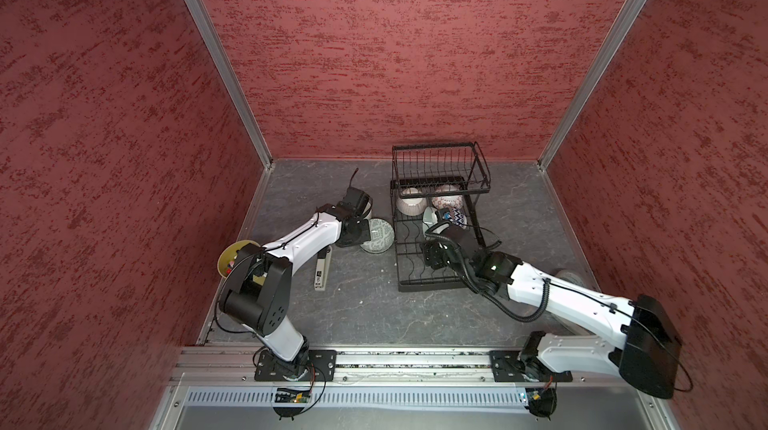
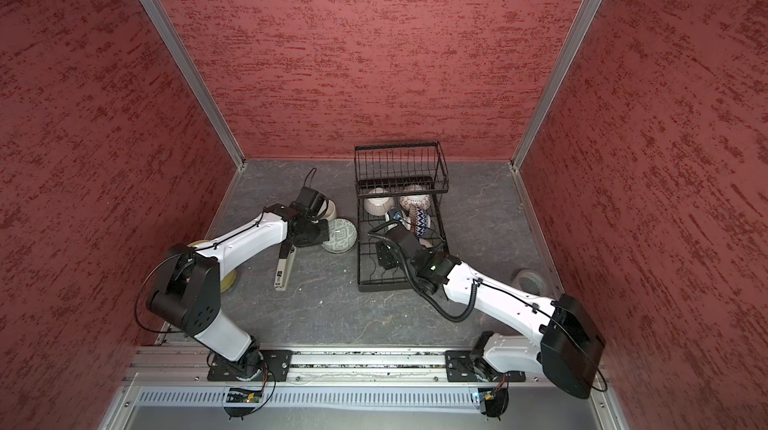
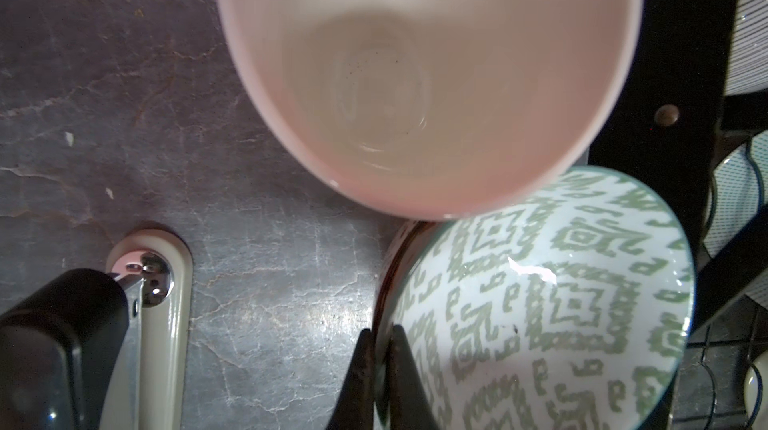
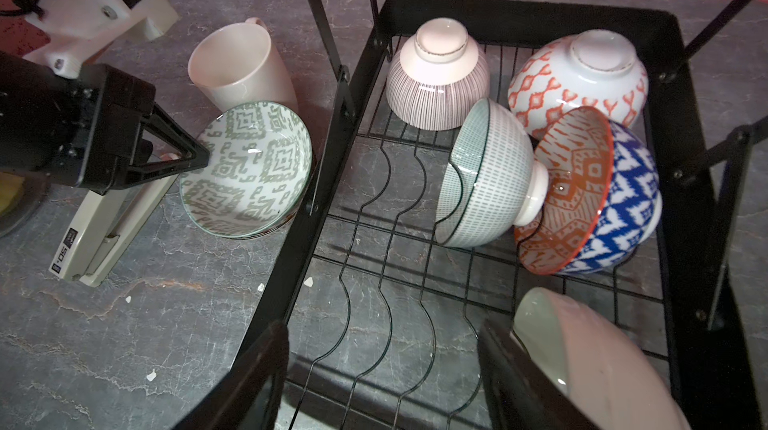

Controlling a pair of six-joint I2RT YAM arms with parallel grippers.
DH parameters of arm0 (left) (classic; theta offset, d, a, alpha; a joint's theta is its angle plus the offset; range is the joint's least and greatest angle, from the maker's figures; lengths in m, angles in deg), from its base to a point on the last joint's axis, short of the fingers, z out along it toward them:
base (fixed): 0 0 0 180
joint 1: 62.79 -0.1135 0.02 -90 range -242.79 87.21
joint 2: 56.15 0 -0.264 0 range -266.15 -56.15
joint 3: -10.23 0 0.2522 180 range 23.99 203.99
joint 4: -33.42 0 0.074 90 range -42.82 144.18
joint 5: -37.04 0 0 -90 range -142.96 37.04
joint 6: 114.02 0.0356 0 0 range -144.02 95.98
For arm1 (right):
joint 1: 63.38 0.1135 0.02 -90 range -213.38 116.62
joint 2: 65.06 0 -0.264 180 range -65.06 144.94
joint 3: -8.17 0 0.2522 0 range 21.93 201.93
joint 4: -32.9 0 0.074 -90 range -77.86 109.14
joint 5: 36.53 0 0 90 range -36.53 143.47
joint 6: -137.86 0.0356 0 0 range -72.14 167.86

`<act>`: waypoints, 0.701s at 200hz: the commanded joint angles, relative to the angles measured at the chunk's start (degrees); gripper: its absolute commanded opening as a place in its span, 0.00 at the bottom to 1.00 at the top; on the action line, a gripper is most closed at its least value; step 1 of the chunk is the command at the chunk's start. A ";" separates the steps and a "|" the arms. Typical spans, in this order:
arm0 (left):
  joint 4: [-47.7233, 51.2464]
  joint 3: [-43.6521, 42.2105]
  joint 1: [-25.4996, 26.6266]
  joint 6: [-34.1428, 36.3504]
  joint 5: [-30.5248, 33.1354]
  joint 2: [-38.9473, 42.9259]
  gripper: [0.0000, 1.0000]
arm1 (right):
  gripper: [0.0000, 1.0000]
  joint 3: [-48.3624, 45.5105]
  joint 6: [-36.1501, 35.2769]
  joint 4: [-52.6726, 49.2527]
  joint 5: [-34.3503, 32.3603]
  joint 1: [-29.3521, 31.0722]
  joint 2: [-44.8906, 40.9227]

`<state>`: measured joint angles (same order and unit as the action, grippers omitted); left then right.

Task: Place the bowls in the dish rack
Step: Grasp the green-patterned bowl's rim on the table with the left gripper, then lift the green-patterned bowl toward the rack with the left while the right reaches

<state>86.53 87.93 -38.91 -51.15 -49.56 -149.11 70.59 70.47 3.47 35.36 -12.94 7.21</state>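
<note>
Walls: red textured walls [image 1: 374, 54] close in three sides around a grey, stone-look tabletop [image 1: 361, 307].
Marker pot: a yellow-green pot [image 1: 232, 259] holding markers stands at the far left edge, partly hidden in both top views.
Stapler: a cream stapler [image 4: 104, 232] lies flat on the tabletop, just beside my left pincer.
Left pincer: my left pincer [image 3: 382, 330] is clenched on the rim of the green-patterned bowl [image 3: 561, 303], with one finger inside the rim and one outside.
Green-patterned bowl: it sits mouth up outside the dish rack, just beside its left edge. A reddish rim shows beneath it, and I cannot tell what that rim belongs to.
Mug: a cream mug [image 4: 237, 66] stands just behind that bowl.
Dish rack: the black wire dish rack [image 1: 436, 278] stands right of centre, its upper basket [image 1: 440, 160] at the back.
Back row, lower tier: the pink-striped bowl [image 4: 436, 87] and the orange-patterned bowl [image 4: 577, 79] sit mouth down, side by side.
Middle, lower tier: the pale green bowl [image 4: 494, 174] stands on edge in the wavy dividers, its foot against the inside of the tilted blue-and-white bowl [image 4: 623, 199].
Right pincer: my right pincer [image 4: 382, 326] is released, jaws wide over the lower tier and grasping nothing. A plain pale bowl [image 4: 602, 357] lies just outside one finger, and I cannot tell whether they touch.
Tape: a roll of tape [image 2: 530, 279] lies on the tabletop at the far right.
</note>
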 commanded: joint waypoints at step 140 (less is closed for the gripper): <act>-1.50 -5.06 0.24 0.42 -3.01 9.01 0.00 | 0.73 1.81 -0.55 0.67 0.59 0.17 5.46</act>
<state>86.82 83.91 -38.63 -51.15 -50.69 -142.67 70.61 70.27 3.45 35.47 -12.94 11.82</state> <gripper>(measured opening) 0.075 0.733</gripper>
